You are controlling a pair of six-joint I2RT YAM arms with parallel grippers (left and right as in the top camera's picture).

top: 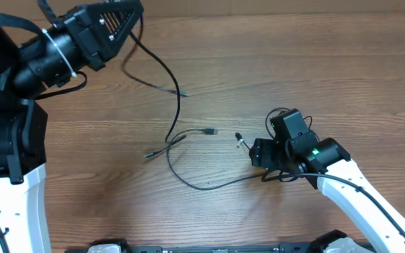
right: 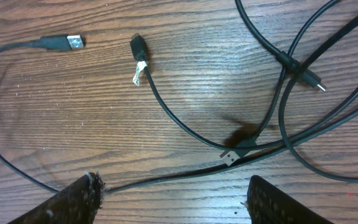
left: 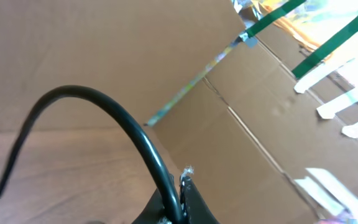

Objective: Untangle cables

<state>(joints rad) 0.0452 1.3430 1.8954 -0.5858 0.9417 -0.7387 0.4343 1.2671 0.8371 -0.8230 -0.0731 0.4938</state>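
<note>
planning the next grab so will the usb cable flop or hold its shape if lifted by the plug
Probably floppy: the usb cable lies in loose curves on the table. Likely light, since it looks thin. Lifting may tug another cable, which it seems to cross further along.

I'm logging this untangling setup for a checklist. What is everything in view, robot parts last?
cables: several, exact count unclear, black, looped across mid-table
USB plugs: at least two, black with silver tips, lying on the table
tagged plug: one, black with a white tag, beside a USB plug
table: one, brown wood
cardboard: brown, behind the left wrist view
tape strips: green and white, on the cardboard
left gripper: one, black, raised far left, jaws shut on one cable
right gripper: one, black, low over the cables, jaws open
</note>
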